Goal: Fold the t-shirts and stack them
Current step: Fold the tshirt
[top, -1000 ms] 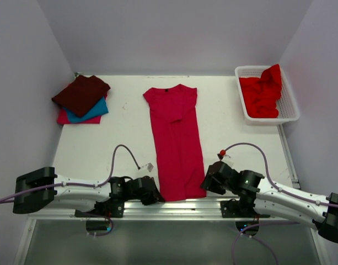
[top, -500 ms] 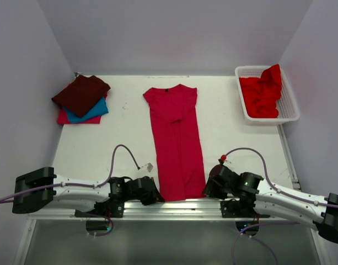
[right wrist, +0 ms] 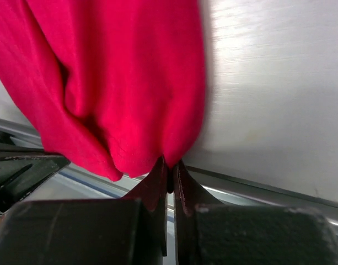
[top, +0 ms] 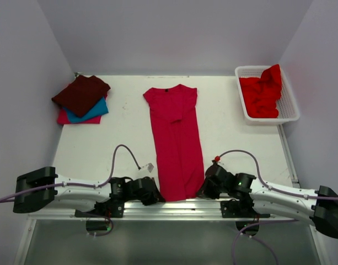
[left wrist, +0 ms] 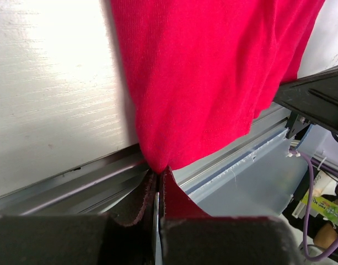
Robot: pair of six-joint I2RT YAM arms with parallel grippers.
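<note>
A crimson-pink t-shirt [top: 176,138] lies folded lengthwise in a long strip down the middle of the table, collar at the far end. My left gripper [top: 157,194] is shut on its near left hem corner [left wrist: 157,160]. My right gripper [top: 204,190] is shut on its near right hem corner [right wrist: 169,160]. A dark maroon t-shirt [top: 80,93] tops a stack over a teal blue one [top: 91,111] and a pink-red one [top: 69,118] at the far left. A bright red t-shirt [top: 262,94] lies bunched in the basket.
The white lattice basket [top: 290,110] stands at the far right corner. The table's metal front rail [top: 185,205] runs right under both grippers. Walls close in on the left, back and right.
My right gripper has moved left and a little nearer, onto the shirt's near right corner, and the hem there has bunched slightly. My left gripper has stayed at the near left corner.
</note>
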